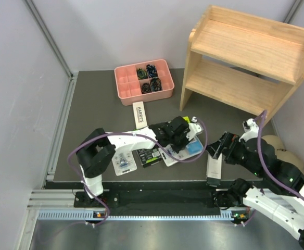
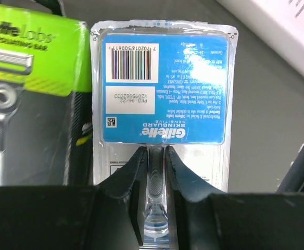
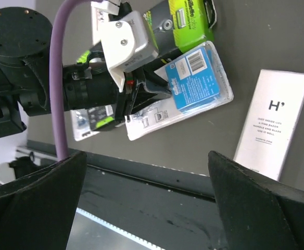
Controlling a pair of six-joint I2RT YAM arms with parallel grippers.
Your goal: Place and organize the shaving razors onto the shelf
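**Left gripper clamps a blister pack**

Nearest, the right gripper (image 3: 147, 156) hangs wide open, holding nothing, just beside a white box (image 1: 213, 169). The left gripper (image 2: 154, 156) is closed on the clear bubble of a blister pack (image 2: 162, 78). Whether the pack is lifted off the table (image 1: 89, 114) is unclear. A black box (image 2: 27, 78) lies just beside it. Farther off lie a second white box (image 1: 140, 114), then the tray (image 1: 126, 83) and the shelf (image 1: 245, 62).
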